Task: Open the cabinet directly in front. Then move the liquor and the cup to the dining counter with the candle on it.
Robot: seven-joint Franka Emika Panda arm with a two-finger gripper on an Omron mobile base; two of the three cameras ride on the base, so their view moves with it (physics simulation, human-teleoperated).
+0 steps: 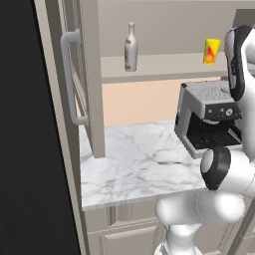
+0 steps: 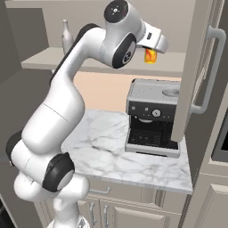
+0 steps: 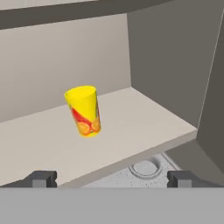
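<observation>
- Two things wait on the inner shelf [image 3: 131, 113] of the cabinet [image 1: 84, 74], whose doors stand swung open: the liquor [image 1: 130, 47] toward the left end and the cup [image 3: 84, 111] toward the right end, well apart from each other.
- We see the jaws [image 3: 111, 178] spread as wide as they go, holding nothing; the two dark fingertips [image 3: 41, 178] sit level with the shelf's front lip in the hand view.
- The relation we judge the coming move turns on: the cup lies ahead of the jaws and a little left of their midline, set back on the shelf from its front edge, not yet between the fingertips.
- The cup stands upright on the shelf in the left base view; it reads tilted in the hand view because the hand is rolled.
- We judge the cup to be the nearer target, since the hand in the right base view hangs just in front of it, while the liquor stands at the far end.
- Below the shelf front sits a coffee machine [image 2: 153, 116] on the marble counter [image 1: 134, 164]; we would keep the hand above it during the reach.
</observation>
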